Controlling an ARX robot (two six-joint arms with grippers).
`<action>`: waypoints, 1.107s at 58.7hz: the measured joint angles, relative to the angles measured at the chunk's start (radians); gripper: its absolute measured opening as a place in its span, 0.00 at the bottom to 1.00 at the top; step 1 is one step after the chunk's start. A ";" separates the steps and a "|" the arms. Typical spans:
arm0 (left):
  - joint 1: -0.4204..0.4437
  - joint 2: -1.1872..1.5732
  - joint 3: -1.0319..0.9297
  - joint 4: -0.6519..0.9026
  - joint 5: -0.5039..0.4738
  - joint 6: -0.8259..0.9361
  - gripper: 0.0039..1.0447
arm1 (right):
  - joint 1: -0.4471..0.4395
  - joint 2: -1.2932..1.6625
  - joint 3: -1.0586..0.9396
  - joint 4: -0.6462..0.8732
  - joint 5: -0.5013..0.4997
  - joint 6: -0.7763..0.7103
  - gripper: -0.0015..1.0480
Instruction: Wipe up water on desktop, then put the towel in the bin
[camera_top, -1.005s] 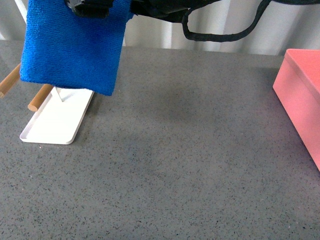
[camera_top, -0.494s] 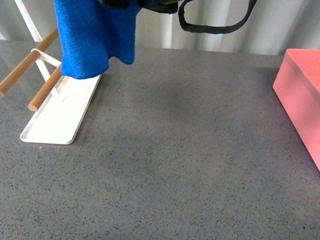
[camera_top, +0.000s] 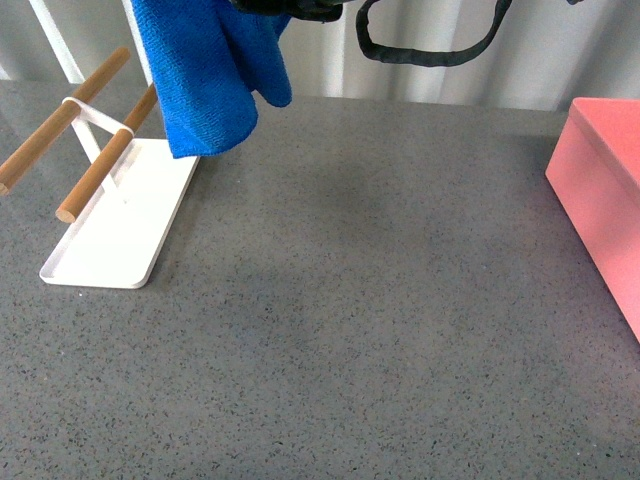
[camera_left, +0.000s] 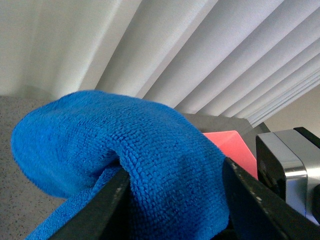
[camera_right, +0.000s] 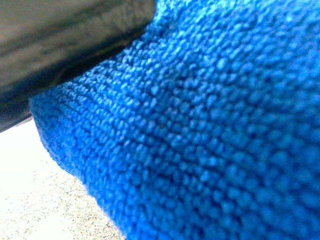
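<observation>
The blue towel (camera_top: 205, 80) hangs bunched from the top edge of the front view, above the back left of the dark speckled desktop (camera_top: 360, 300) and just right of the wooden rods. Both arms hold it up there, mostly cut off by the frame. My left gripper (camera_left: 175, 200) is shut on a thick fold of the towel (camera_left: 135, 150) between its black fingers (camera_left: 100, 210). My right gripper (camera_right: 185, 185) is shut on the towel (camera_right: 210, 130), which fills its view. The pink bin (camera_top: 600, 190) stands at the right edge. No water shows on the desktop.
A flat white tray (camera_top: 110, 240) with two wooden rods (camera_top: 105, 165) on a white frame sits at the back left. A black cable loop (camera_top: 430, 50) hangs at the top centre. Pleated pale curtains (camera_left: 200, 50) close off the back.
The towel has moved right and risen, gathering from a wide flat sheet into a narrower bunch. The wooden rods it covered now show.
</observation>
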 joint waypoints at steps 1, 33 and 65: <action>0.000 0.000 0.000 0.000 0.000 0.000 0.53 | 0.000 0.000 -0.001 0.001 0.000 0.000 0.03; -0.020 0.024 0.011 -0.064 -0.604 0.246 0.94 | -0.051 -0.060 -0.045 -0.001 0.041 -0.005 0.03; 0.054 -0.222 -0.503 0.426 -0.564 0.429 0.20 | -0.112 -0.146 -0.104 -0.072 0.092 -0.051 0.03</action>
